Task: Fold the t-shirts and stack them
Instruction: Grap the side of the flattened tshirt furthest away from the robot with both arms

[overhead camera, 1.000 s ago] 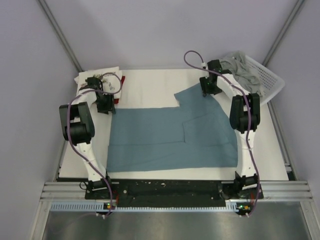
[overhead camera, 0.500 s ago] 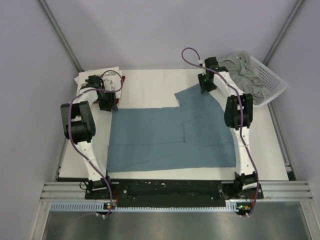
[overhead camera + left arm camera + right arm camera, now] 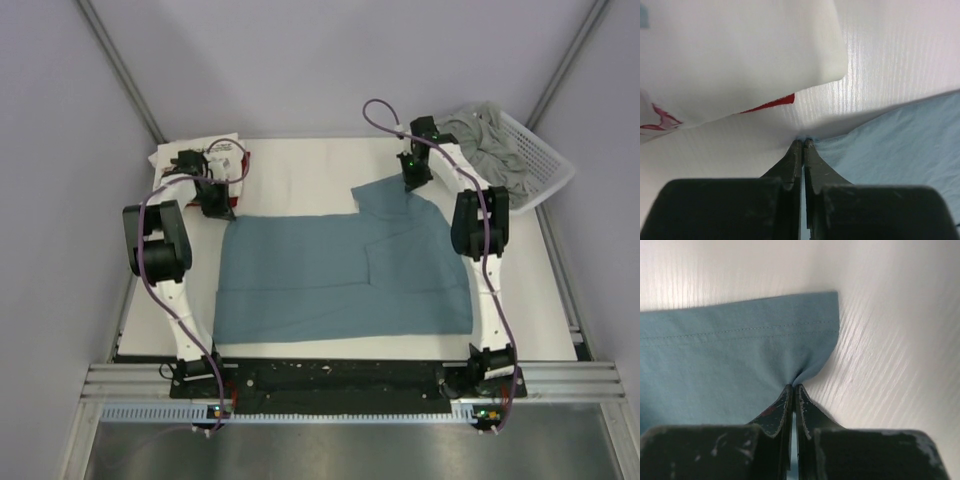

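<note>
Pinching a small pucker of cloth between its pressed-together dark fingers, the right gripper [image 3: 793,386] grips the teal-blue t-shirt [image 3: 730,355] just inside a hemmed corner, where the stitched edge gathers into creases at the fingertips. From above, this right gripper [image 3: 412,183] sits at the shirt's far right part, where a flap of cloth juts toward the far edge of the tabletop [image 3: 300,170]. The left gripper [image 3: 802,142] also has its fingers pressed tight together, their tips nipping the very corner of the teal-blue t-shirt [image 3: 900,145], whose edge rises off the white surface and throws a shadow under it. From above, the left gripper [image 3: 213,205] is at the shirt's far left corner. The teal-blue t-shirt [image 3: 340,275] lies spread across the middle of the tabletop, mostly flat, its near hem running close to the near edge and a squared fold line showing right of its centre. Just beyond the left gripper, in the far left corner of the tabletop, lies a folded white floral t-shirt [image 3: 195,152] on top of a dark red t-shirt [image 3: 246,165], of which only a sliver shows along the right side. The left wrist view shows the white floral t-shirt [image 3: 740,50] close above the fingertips, with a thin red strip of the dark red t-shirt [image 3: 770,104] under it. Beside the far right corner, a white lattice basket [image 3: 545,160] holds a crumpled grey t-shirt [image 3: 490,145].
</note>
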Motion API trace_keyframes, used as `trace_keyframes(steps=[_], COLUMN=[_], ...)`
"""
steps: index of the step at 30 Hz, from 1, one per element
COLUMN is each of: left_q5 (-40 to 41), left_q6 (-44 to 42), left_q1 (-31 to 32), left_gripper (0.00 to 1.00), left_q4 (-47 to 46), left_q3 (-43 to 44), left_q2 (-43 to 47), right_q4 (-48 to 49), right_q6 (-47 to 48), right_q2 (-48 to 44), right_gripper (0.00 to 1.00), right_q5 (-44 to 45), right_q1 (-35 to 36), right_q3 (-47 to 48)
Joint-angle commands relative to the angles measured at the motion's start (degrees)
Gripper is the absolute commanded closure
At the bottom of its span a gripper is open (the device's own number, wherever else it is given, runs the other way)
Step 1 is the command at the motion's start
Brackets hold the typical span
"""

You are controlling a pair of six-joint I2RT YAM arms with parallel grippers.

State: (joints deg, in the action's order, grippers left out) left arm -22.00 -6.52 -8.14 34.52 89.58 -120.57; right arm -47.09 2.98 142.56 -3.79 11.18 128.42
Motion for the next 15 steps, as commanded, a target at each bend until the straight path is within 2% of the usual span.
trace_keyframes(steps=[1,5,11,15], left_q5=[-0.2,-0.7,-2.0,-2.1], left_q6=[-2.8,-5.6,-9.3,-13.7], left_q1=[0.2,0.2,-0.1,-0.3], left_gripper=[1.0,1.0,1.0,1.0], left_q4=[-2.7,-4.5,-9.3,-6.0], left_q3=[-1.0,-4.1,-12.9,-15.8], left_q2=[5.8,10.8,20.8,25.3], right_q4=[-2.7,0.4,2.4,1.8], right_q6=[-0.3,-1.5,-2.5,-5.1], right_q2=[-10.1,-18.1,-33.2,-43.3], right_gripper=[1.0,1.0,1.0,1.0], right_q5=[-3.1,-5.3,-3.1,-0.3], right_q1=[0.6,1.0,1.3,1.3], right_q3=[-4.5,-12.7,-29.0,-40.8])
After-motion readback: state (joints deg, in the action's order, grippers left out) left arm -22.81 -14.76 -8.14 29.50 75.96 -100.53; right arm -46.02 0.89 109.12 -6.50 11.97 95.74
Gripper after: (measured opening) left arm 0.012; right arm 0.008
